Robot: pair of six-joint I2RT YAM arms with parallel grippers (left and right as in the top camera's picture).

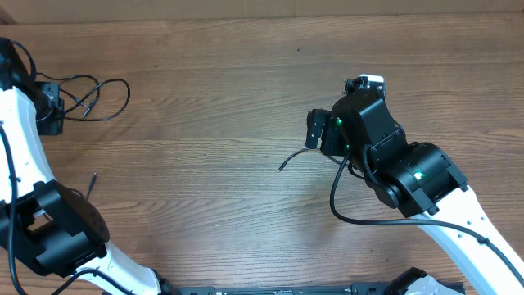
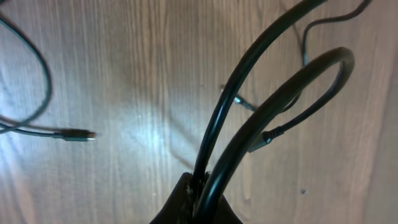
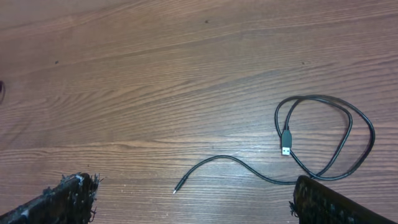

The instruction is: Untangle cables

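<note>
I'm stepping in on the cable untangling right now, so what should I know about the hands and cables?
Left hand: shut on looped cable strands at the table's left side.
Right hand: open, empty, above a separate loose cable.
Done: that cable lies apart, right of centre.
Left: the strands by the left hand look crossed; separate them.

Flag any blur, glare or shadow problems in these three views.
Overhead: sharp, evenly lit, soft shadows only. Left wrist: the held cable rising from the shut left hand sits near the lens and blurs; a glare patch whitens the table. Right wrist: crisp, the USB plug clearly legible.
</note>
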